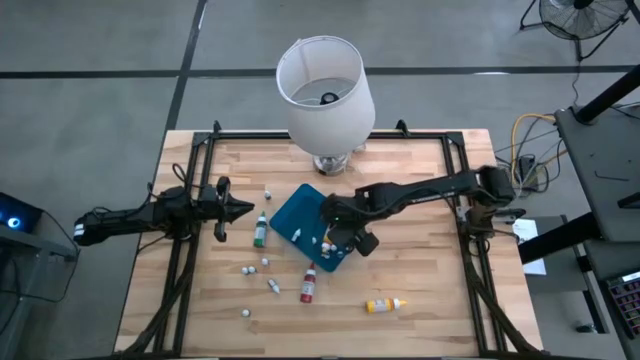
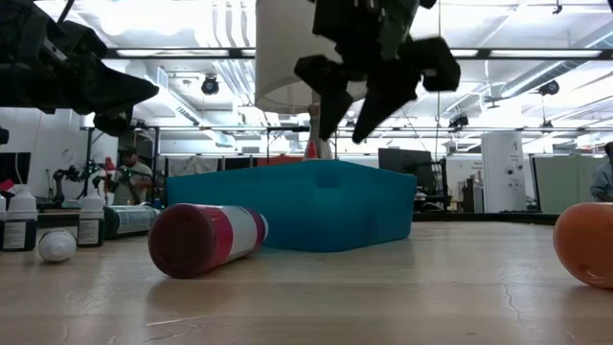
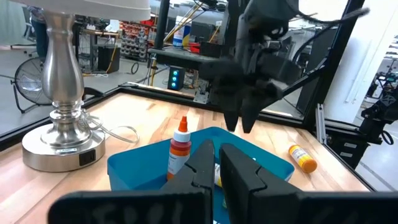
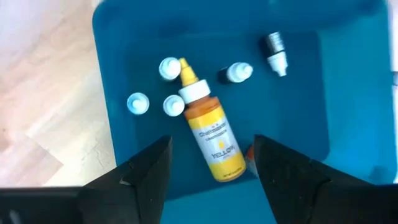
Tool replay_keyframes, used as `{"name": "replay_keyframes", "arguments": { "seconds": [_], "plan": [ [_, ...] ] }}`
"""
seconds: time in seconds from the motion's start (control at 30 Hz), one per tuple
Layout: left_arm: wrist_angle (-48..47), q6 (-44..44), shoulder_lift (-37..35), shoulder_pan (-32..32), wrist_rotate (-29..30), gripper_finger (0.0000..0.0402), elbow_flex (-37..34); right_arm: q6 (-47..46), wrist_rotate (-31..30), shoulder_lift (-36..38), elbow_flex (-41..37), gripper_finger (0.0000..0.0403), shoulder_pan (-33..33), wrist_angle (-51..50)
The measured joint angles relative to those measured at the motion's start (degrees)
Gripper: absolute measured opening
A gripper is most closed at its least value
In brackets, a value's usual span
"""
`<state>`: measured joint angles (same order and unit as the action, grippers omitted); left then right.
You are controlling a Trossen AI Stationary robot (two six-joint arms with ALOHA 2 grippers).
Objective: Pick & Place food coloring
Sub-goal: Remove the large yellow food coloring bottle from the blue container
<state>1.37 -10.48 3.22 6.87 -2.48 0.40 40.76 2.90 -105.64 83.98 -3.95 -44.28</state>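
The food coloring bottles are scattered. A yellow bottle [image 4: 211, 134] lies on its side in the blue tray [image 1: 292, 212]. A green one [image 1: 260, 230] is just left of the tray. A red one [image 1: 309, 283] lies in front of it, and an orange-yellow one [image 1: 383, 304] lies at the near right. An orange-labelled bottle [image 3: 180, 146] stands upright at the tray. My right gripper [image 4: 211, 171] hovers open above the tray, fingers pointing steeply down over the yellow bottle and clear of it. My left gripper [image 1: 248, 210] is shut and level at the left, holding nothing.
A white-shaded lamp [image 1: 325, 90] with a metal base [image 3: 59, 140] stands at the far edge, behind the tray. Several small white caps lie in the tray [image 4: 169, 104] and on the wood in front of it [image 1: 250, 270]. A black frame runs along the table's edges.
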Motion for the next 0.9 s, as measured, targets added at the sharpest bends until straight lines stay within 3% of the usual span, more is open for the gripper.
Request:
{"name": "replay_keyframes", "arguments": {
  "seconds": [0.3, 0.9],
  "plan": [
    [0.0, -0.02, 0.0, -0.02, 0.0, 0.0, 0.0, 8.12, 0.05, -1.14, -0.17, 0.0215, 0.21, -0.04],
    [0.0, 0.0, 0.0, 0.0, 0.0, 0.0, 0.0, 8.99, -1.46, -5.94, 1.32, 0.0215, 1.47, 0.1]
  ]
}}
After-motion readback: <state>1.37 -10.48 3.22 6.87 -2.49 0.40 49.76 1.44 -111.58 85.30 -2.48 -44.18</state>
